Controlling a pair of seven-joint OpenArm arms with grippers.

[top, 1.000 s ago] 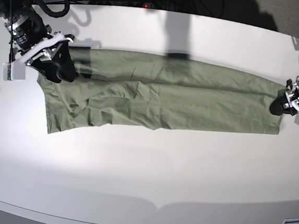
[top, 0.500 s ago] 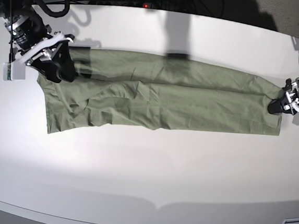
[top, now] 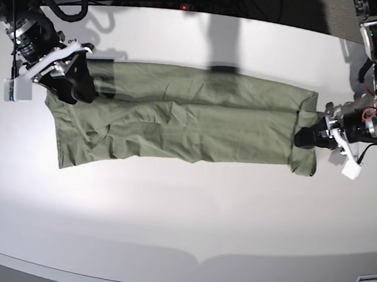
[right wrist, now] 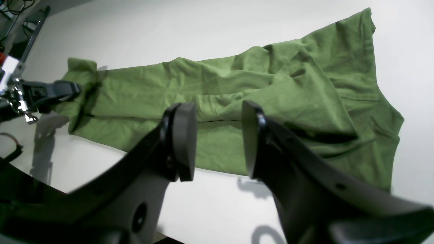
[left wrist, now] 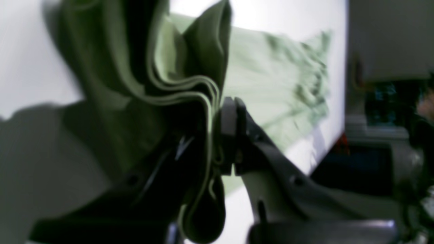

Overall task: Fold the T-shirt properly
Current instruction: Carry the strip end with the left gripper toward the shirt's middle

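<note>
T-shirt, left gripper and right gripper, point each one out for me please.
T-shirt [top: 190, 124]: base view, middle of the folded green cloth.
Left gripper [left wrist: 217, 135]: left wrist view, between fingertips pinching the cloth's edge.
Right gripper [right wrist: 218, 135]: right wrist view, gap between its parted fingertips.

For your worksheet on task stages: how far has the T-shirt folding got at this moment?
Done: the T-shirt lies on the table as a long narrow band, sides folded in. In hand: the left gripper is shut on one end, lifting it inward. The right gripper is open over the other end. Left: folding the band crosswise into a compact stack.
</note>
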